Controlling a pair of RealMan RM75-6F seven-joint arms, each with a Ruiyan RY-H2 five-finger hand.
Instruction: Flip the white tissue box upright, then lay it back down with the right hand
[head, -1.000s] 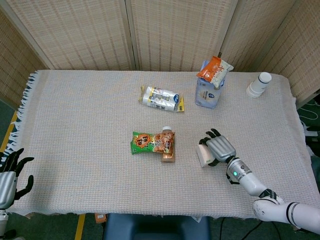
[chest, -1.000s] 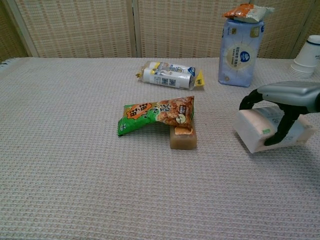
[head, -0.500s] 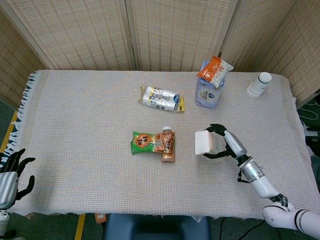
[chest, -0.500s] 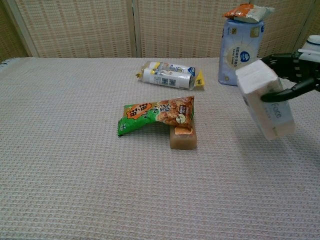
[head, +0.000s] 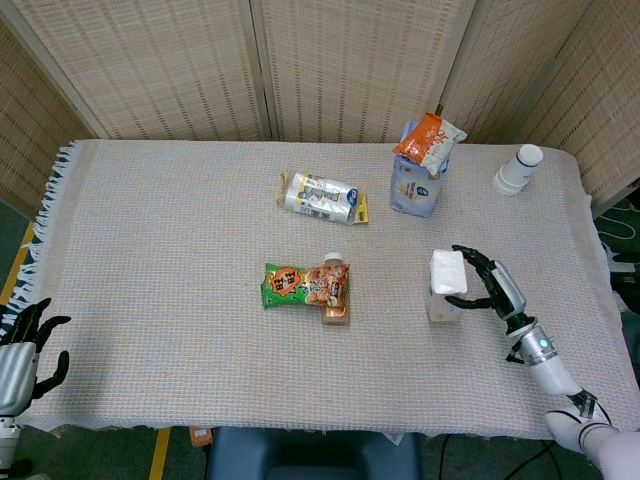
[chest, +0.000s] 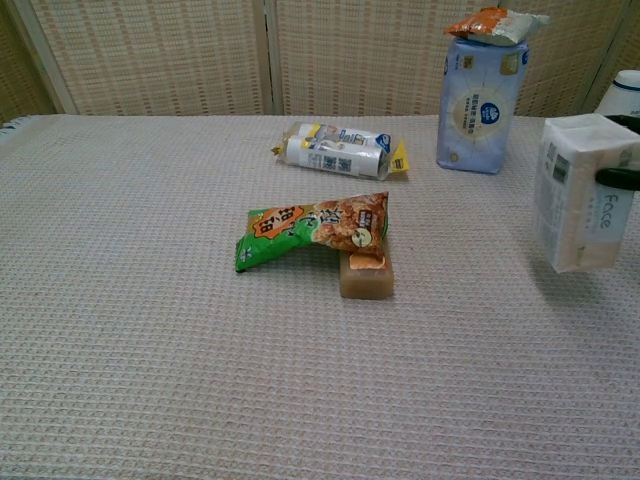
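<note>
Right hand grips the white tissue box, now upright (near-right of the counter). Risk: loose hold could topple it while laying down. Left hand idle, open.

In the chest view the right robot hand is almost wholly cut off by the right edge; only a dark fingertip shows against the white tissue box, so its grip there cannot be judged. The paper cups are cropped by the same edge. In the head view the left robot hand is clipped at the left edge. The brown bottle lies partly hidden under the green snack bag. The box's small print is unreadable.
</note>
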